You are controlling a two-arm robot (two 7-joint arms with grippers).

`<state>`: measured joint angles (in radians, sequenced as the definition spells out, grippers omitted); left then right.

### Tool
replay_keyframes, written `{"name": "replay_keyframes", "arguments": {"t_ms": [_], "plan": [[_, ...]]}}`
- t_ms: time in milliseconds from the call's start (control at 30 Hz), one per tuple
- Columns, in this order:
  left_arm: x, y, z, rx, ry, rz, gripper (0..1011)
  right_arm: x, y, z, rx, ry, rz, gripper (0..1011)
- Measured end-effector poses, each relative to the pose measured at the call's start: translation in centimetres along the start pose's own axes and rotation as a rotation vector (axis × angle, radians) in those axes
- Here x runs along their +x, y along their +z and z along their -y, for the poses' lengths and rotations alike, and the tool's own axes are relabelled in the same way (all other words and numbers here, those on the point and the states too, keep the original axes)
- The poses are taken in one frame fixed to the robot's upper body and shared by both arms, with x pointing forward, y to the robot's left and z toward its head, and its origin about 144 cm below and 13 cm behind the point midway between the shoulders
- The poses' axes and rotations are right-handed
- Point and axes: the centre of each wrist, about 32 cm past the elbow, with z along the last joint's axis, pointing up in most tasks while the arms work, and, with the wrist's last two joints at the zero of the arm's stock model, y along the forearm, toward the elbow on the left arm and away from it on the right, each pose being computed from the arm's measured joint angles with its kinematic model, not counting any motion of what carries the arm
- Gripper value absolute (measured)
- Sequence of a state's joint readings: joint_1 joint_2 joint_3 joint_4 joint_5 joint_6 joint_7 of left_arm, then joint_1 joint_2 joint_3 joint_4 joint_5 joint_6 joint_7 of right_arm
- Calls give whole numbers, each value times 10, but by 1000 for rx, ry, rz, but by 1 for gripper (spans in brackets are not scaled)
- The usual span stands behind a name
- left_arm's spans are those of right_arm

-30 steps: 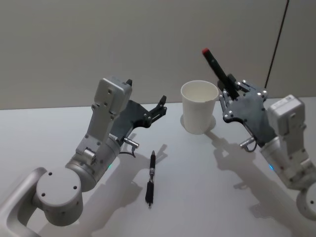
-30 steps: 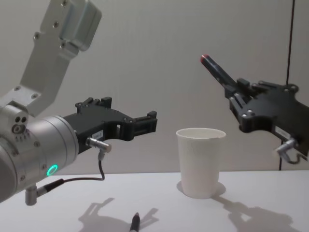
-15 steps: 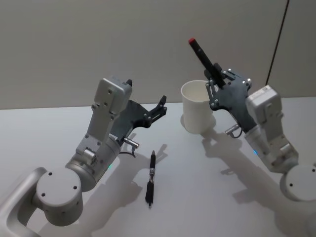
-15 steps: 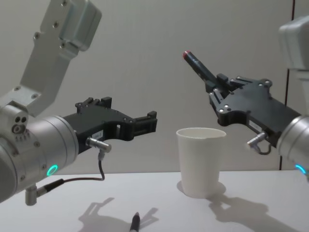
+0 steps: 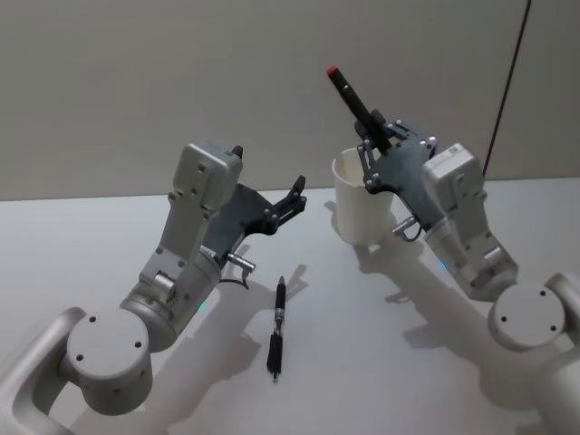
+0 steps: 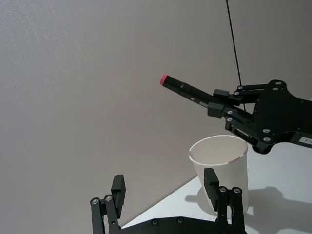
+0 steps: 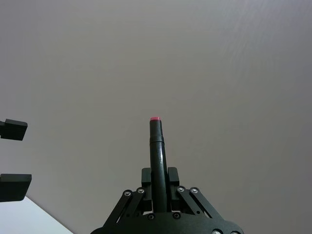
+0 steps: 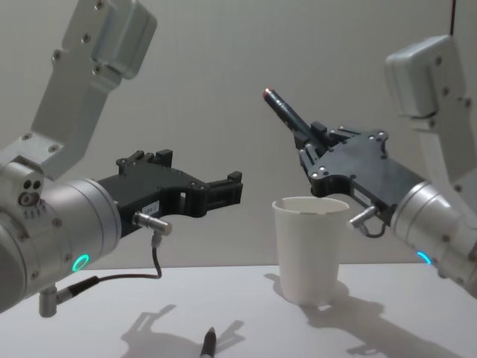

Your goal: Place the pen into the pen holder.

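Note:
The pen holder point(image 5: 355, 210) is a white paper cup standing upright on the table, also seen in the chest view point(image 8: 309, 250) and the left wrist view point(image 6: 222, 168). My right gripper point(image 5: 375, 138) hovers just above its rim, shut on a black pen point(image 5: 352, 94) with a red end. That pen point(image 8: 285, 112) tilts up and to the left, red end on top. A second black pen point(image 5: 276, 328) lies on the table in front of the left arm. My left gripper point(image 5: 295, 194) hangs open above the table, left of the cup, holding nothing.
The white table point(image 5: 390, 362) runs back to a plain grey wall. A thin dark cable point(image 5: 507, 72) hangs down at the far right. The lying pen's tip point(image 8: 209, 343) shows at the lower edge of the chest view.
My right arm has carried the red-ended pen leftward, from right of the cup to above its rim. The left arm and the pen on the table have not moved.

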<state>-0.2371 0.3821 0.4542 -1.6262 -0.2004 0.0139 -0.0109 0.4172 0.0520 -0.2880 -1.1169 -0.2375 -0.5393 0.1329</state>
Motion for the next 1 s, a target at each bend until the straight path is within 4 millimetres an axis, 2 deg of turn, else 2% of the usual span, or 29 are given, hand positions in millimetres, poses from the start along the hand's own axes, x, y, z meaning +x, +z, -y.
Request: {"name": "replay_keyframes", "arguments": {"t_ms": [467, 1000], "plan": [[0, 0, 0, 0, 0, 0, 1001, -6, -15, -21, 8, 19, 20, 187], [0, 0, 0, 0, 0, 0, 1001, -8, -30, -31, 30, 52, 49, 187]]}}
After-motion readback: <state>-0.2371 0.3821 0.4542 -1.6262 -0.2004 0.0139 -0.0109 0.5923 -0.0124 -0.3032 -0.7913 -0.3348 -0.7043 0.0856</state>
